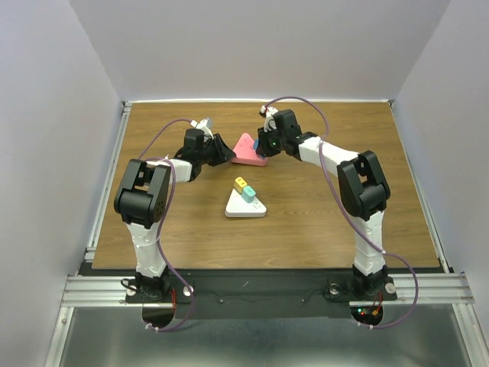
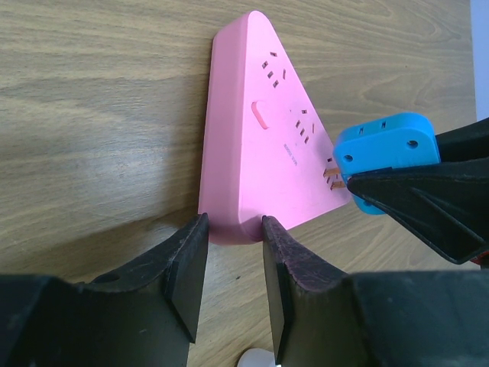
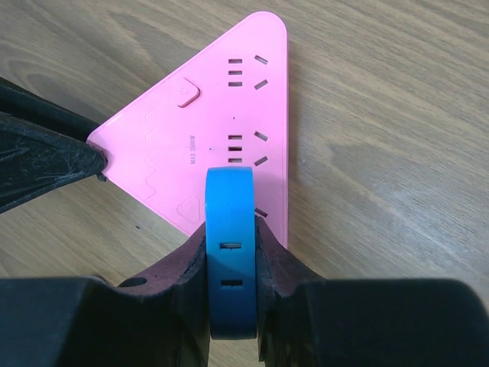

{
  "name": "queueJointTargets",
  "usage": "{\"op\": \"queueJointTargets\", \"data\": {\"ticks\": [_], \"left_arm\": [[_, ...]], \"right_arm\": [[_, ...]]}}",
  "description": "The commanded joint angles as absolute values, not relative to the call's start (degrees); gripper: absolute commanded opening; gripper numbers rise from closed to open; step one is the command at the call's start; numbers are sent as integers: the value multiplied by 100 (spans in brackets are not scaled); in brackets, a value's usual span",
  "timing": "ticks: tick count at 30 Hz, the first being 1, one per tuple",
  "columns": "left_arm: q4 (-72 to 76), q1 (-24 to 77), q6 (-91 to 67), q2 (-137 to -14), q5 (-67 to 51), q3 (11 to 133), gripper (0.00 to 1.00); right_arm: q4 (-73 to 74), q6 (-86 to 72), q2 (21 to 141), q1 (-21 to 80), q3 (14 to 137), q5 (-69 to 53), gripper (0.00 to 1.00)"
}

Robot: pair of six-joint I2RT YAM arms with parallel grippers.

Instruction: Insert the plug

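A pink triangular power strip [image 1: 247,148] lies flat at the table's middle back. My left gripper [image 1: 227,151] flanks its near corner [image 2: 233,225], both fingers touching the pink strip [image 2: 244,138]. My right gripper [image 1: 267,144] is shut on a blue plug [image 3: 231,245]. It holds the plug's metal prongs [image 2: 330,173] just above the sockets at the strip's right edge [image 3: 267,153]. The prongs show apart from the strip's face in the left wrist view. The blue plug [image 2: 386,144] is tilted slightly there.
A white triangular power strip [image 1: 246,206] lies nearer the arms, with a yellow plug [image 1: 241,183] and a teal plug [image 1: 248,192] seated in it. Grey walls enclose the wooden table [image 1: 344,222] on the left, back and right.
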State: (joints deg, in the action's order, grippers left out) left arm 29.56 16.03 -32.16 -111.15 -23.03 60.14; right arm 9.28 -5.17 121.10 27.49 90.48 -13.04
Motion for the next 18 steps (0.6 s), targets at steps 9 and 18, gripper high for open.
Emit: {"op": "queueJointTargets", "data": {"ticks": [9,18], "left_arm": [[3032,1591,-3111,-10986,-2408,6117,42],[3015,1591,-3085,-10969,-2408,6126,42]], "right_arm": [[1564,-299,12410,2874,8517,-1107,0],[1556,-352,12445,2927,8165,-1142,0]]}}
